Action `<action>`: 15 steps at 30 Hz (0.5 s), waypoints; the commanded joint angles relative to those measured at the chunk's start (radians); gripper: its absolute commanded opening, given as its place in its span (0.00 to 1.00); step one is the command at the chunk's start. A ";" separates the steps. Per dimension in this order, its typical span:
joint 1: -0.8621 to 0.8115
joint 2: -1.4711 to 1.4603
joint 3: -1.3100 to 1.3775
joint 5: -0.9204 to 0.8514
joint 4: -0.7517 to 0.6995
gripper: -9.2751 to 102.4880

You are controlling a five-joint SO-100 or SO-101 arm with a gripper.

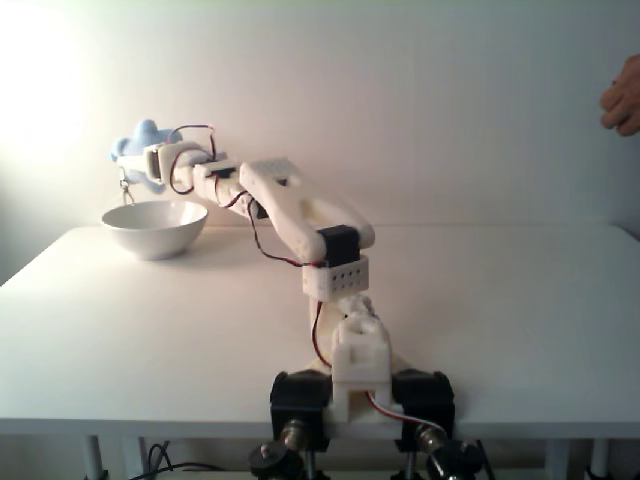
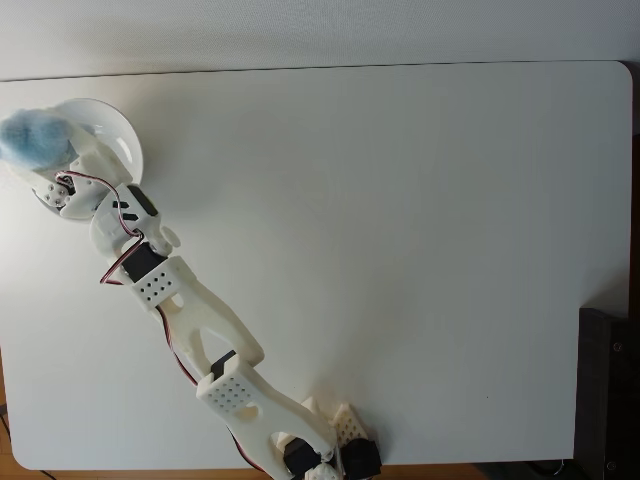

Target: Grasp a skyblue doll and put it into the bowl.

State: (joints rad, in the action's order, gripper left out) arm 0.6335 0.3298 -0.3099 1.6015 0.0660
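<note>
— Doll status? From the left, please.

— Skyblue doll [image 1: 137, 142] sits in the opening gripper [image 1: 143, 160], hanging above the bowl [image 1: 155, 228], slightly toward its left rim in the top-down fixed view.

— Advice?

— I'd shift rightward over the bowl's centre, dip lower, then part the fingers fully so it drops inside.

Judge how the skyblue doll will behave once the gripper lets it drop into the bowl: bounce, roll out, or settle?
The skyblue doll looks fluffy and soft, so it would probably land quietly and settle. Its dangling metal clip might clink against the bowl. In the opening gripper above the rim, it seems light.
</note>
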 commanded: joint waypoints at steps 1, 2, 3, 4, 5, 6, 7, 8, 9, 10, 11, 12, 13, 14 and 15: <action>-0.011 0.014 0.037 0.008 0.020 0.50; -0.011 0.014 0.037 0.008 0.020 0.51; -0.011 0.014 0.037 0.008 0.020 0.52; -0.011 0.014 0.037 0.008 0.020 0.53; -0.011 0.014 0.037 0.008 0.020 0.54; -0.011 0.014 0.037 0.008 0.020 0.54; -0.011 0.014 0.037 0.008 0.020 0.55; -0.011 0.014 0.037 0.008 0.020 0.55; -0.011 0.014 0.037 0.008 0.020 0.55; -0.011 0.014 0.037 0.008 0.020 0.55; -0.011 0.014 0.037 0.008 0.020 0.55; -0.011 0.014 0.037 0.008 0.020 0.55; -0.009 0.014 0.037 0.008 0.020 0.55; -0.009 0.014 0.037 0.008 0.017 0.54; -0.009 0.014 0.037 0.008 0.011 0.54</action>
State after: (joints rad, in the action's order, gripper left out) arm 0.6320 0.3313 -0.3099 1.6015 0.0660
